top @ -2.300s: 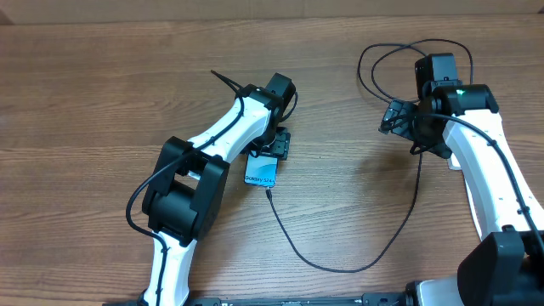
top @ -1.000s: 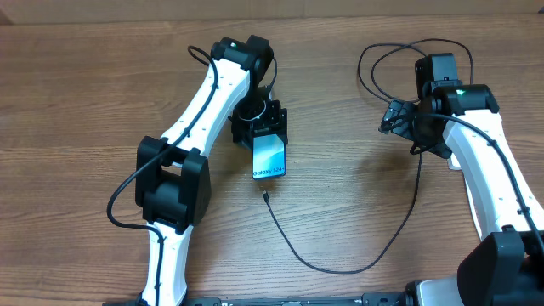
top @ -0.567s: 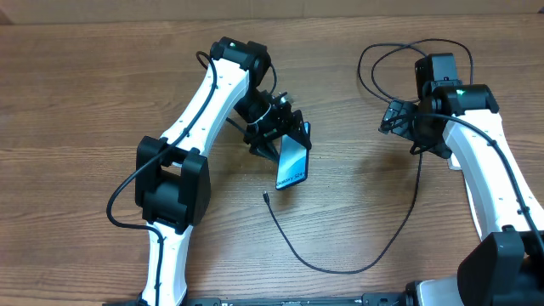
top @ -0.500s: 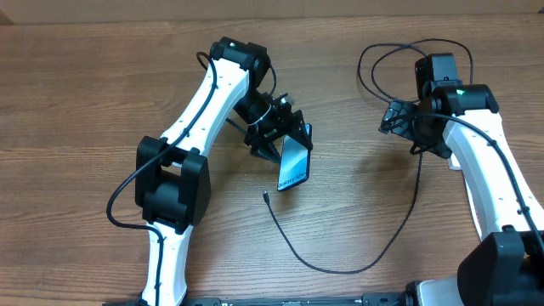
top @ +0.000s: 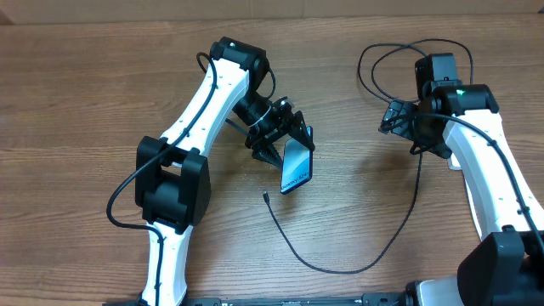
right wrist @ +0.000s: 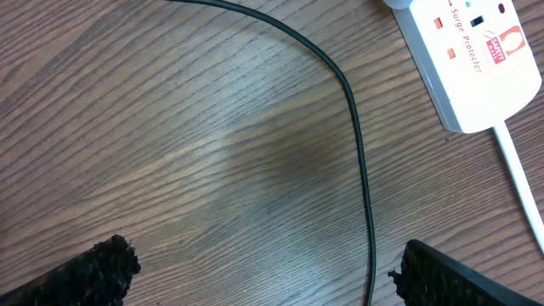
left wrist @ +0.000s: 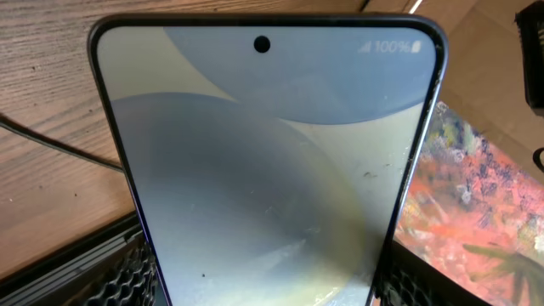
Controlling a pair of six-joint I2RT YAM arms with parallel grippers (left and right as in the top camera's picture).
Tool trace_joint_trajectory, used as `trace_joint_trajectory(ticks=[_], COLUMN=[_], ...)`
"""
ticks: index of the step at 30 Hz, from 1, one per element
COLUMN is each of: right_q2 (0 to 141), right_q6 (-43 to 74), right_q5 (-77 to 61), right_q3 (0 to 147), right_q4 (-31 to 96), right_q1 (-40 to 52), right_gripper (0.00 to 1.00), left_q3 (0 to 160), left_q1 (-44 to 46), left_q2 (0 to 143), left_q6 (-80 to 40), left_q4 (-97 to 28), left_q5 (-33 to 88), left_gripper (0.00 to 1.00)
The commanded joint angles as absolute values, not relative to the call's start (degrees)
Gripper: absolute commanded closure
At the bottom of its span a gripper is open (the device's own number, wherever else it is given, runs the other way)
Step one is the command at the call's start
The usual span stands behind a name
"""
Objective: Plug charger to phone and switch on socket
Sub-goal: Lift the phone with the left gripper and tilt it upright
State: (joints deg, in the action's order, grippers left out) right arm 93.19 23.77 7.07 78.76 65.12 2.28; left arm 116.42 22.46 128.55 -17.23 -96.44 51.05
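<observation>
My left gripper (top: pixel 286 144) is shut on the phone (top: pixel 296 167), holding it by one end, tilted, above the table. In the left wrist view the lit light-blue phone (left wrist: pixel 263 161) fills the frame between my fingers (left wrist: pixel 115 276). The charger's connector tip (top: pixel 266 195) lies on the wood just below the phone, apart from it. Its thin black cable (top: pixel 340 269) curves right and up to loops at the back. My right gripper (top: pixel 393 119) hangs open over bare wood, with the cable (right wrist: pixel 361 170) running between its fingers (right wrist: pixel 93 268). The white socket (right wrist: pixel 472 59) lies just beyond.
The socket's thick white cord (right wrist: pixel 518 170) leaves its near end. Cable loops (top: pixel 399 55) lie behind the right arm. A box with a colourful print (left wrist: pixel 476 195) shows past the phone in the left wrist view.
The left arm has lifted the phone off the table, swung it to the right and tilted it, away from the connector tip. The right arm has not moved.
</observation>
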Motion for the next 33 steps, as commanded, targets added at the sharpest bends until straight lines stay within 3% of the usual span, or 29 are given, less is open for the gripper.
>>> trace_joint_trajectory(ticks=[1,11,33], right_q2=[93.36,93.36,93.36], right_q6=[24.03,24.03,24.03], right_q5=[7.88,7.88,7.88], right_q3=[79.83,79.83,79.83], right_q4=[64.77,64.77,64.77], right_q1=[2.52,2.50,2.52], right_gripper=[0.00,0.00,0.00], left_q3=[118.02,118.02,118.02], left_q1=[22.55,22.50,22.50], left_q2=[128.44,128.44,128.44], left_q6=[-21.32,-22.76,-23.42], left_q4=[-96.86,-96.86,-96.86], left_q5=[54.54,63.94,64.62], left_gripper=[0.53,0.55,0.53])
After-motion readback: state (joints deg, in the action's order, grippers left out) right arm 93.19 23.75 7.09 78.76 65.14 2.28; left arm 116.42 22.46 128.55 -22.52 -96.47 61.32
